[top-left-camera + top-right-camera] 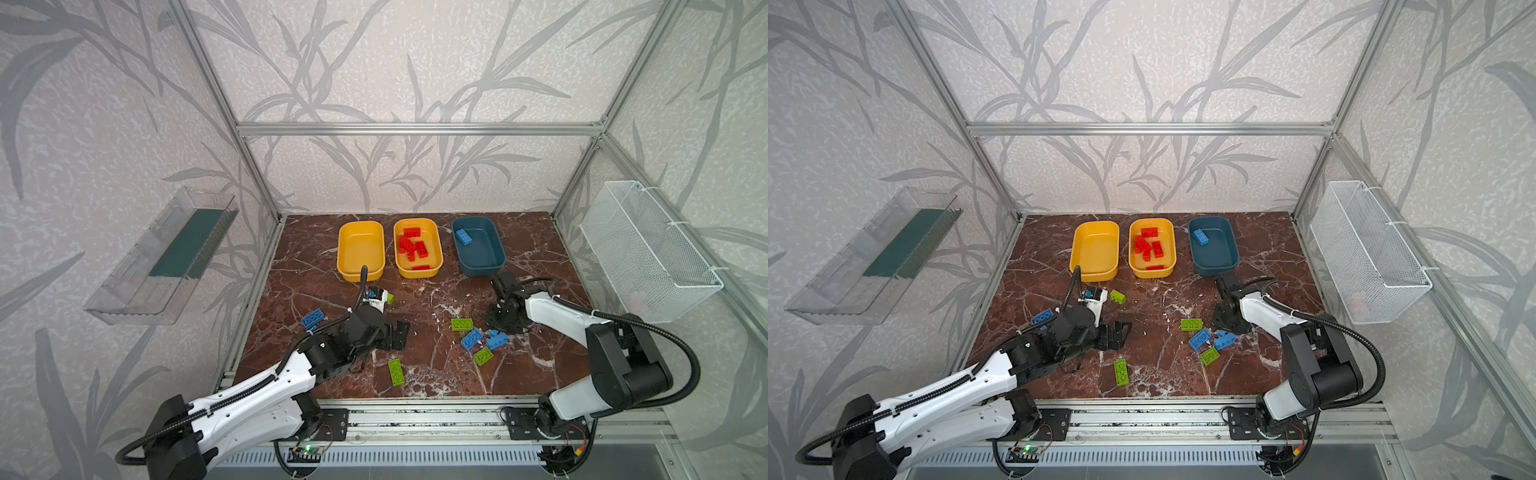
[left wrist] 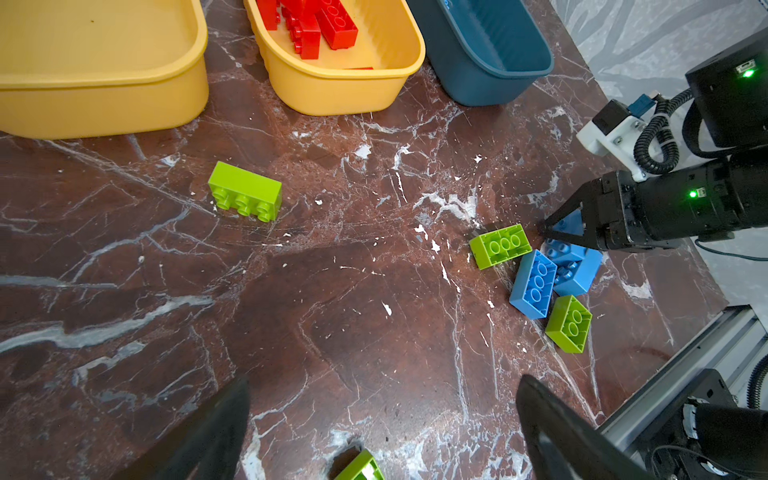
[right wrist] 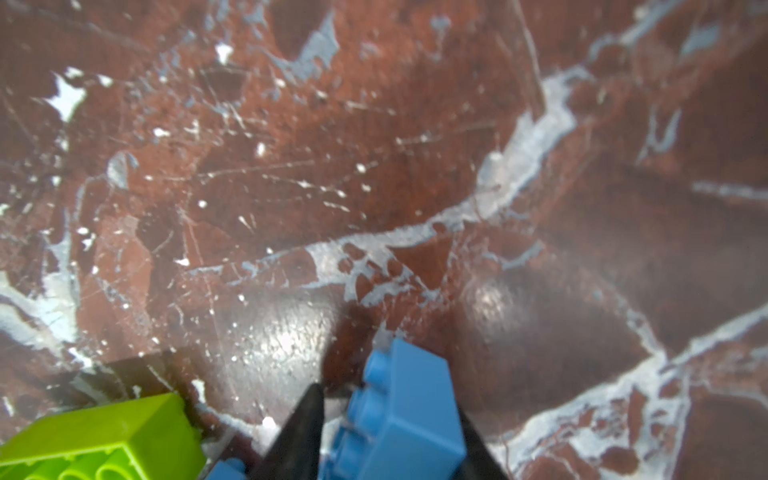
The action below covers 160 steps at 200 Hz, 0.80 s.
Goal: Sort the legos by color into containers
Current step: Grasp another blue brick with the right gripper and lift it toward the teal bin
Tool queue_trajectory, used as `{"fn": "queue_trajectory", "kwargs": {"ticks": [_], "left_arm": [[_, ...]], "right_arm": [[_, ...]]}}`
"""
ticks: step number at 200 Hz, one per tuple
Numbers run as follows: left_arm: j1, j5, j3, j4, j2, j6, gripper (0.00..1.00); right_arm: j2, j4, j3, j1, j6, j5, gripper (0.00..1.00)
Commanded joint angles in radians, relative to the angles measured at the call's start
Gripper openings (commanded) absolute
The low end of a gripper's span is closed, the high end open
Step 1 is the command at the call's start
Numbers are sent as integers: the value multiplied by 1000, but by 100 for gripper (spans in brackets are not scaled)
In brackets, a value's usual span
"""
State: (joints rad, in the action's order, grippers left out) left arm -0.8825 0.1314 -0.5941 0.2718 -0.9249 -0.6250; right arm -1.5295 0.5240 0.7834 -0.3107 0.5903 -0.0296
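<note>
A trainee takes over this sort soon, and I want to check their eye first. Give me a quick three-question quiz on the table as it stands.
1. True or false: the yellow tub farthest from the teal tub holds green bricks.
2. What sits between the jaws of the right gripper? A: a red brick. B: a blue brick. C: nothing.
3. How many bricks lie in the teal tub?

Key: 1 false, it is empty. 2 B. 3 one.
</note>
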Motion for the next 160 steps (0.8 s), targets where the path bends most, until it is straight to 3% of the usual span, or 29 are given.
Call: {"fn": "queue_trajectory", "kwargs": {"ticks": [1,26,96,117,160], "left_arm": [[-2,40,10,19,16,-8,99],[-1,50,7,19,12,2,99],[12,63,-68,2,-106,45,99],[30,55,-106,-16,-179,61,99],[118,-7,-210,-62,-343,76,99]], "right_arm": [[-32,22,33,-5,5,-29,28],[-25,52,67,-5,-5,-53,19],[-5,90,334,4,-83,-109,19],[-86,34,444,37,-133,-103,21],[-398,20,761,114,-177,-53,21]]}}
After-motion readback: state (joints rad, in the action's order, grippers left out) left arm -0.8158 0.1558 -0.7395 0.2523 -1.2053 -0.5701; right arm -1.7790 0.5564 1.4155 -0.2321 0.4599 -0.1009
